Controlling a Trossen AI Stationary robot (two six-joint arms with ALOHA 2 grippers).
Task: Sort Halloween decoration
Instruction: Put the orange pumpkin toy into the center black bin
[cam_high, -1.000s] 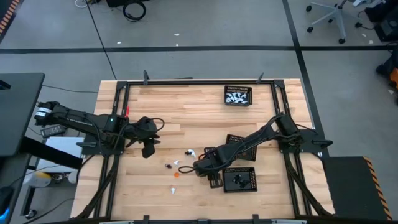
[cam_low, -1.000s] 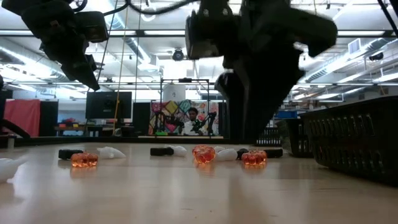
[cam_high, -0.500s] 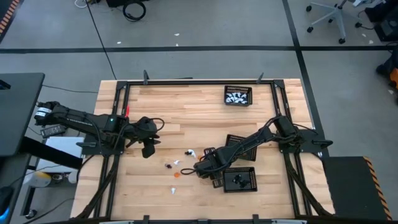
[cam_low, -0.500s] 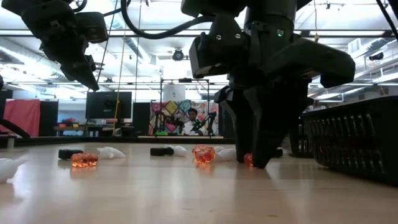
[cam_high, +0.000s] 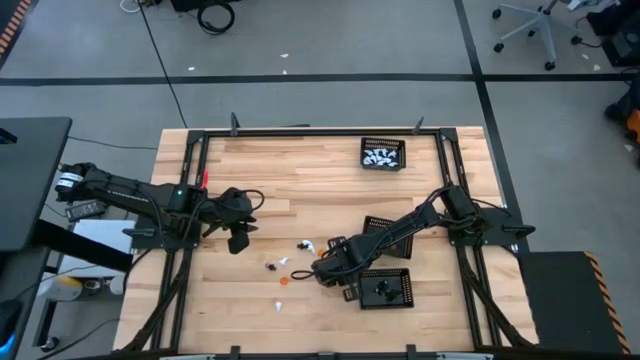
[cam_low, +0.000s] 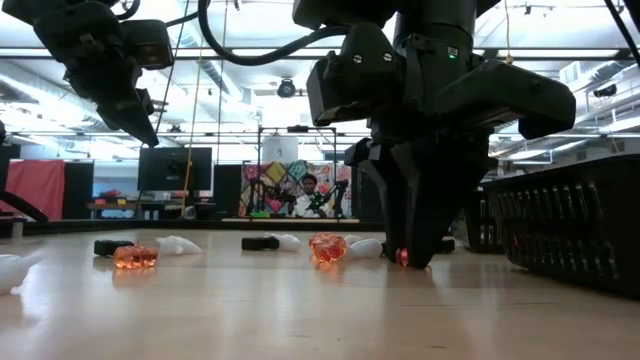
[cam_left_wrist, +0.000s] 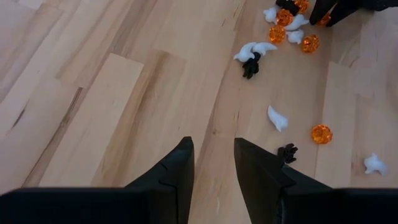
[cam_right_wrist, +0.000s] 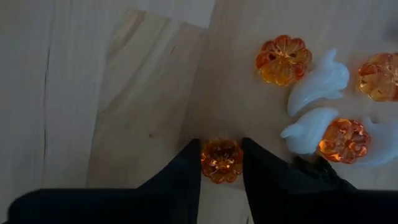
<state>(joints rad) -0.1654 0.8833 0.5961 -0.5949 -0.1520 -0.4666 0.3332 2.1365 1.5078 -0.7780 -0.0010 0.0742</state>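
Small Halloween decoration figures, orange pumpkins (cam_right_wrist: 283, 59), white ghosts (cam_right_wrist: 318, 81) and black ones (cam_left_wrist: 251, 65), lie loose on the wooden table near its middle (cam_high: 285, 265). My right gripper (cam_high: 318, 270) points straight down over them, shut on one orange pumpkin (cam_right_wrist: 221, 160). My left gripper (cam_high: 238, 243) hangs above the table's left part, open, with nothing between its fingers (cam_left_wrist: 211, 168), well apart from the figures. My right gripper pinches an orange pumpkin figure by its two opposite sides (cam_right_wrist: 205, 160) between its two fingertips. The fingers come from above, pointing down. The pumpkin (cam_low: 403, 257) sits on the table top between the fingertips.
A black mesh tray with white figures (cam_high: 383, 154) stands at the far edge. A tray (cam_high: 385, 288) holding black figures lies right of my right gripper, and another (cam_high: 385, 228) sits partly under that arm. A lone white figure (cam_high: 277, 305) lies nearer the front.
My right gripper has come down to the table top and its fingers have closed in on either side of the orange pumpkin until they meet it. The pumpkin has stayed where it lay.
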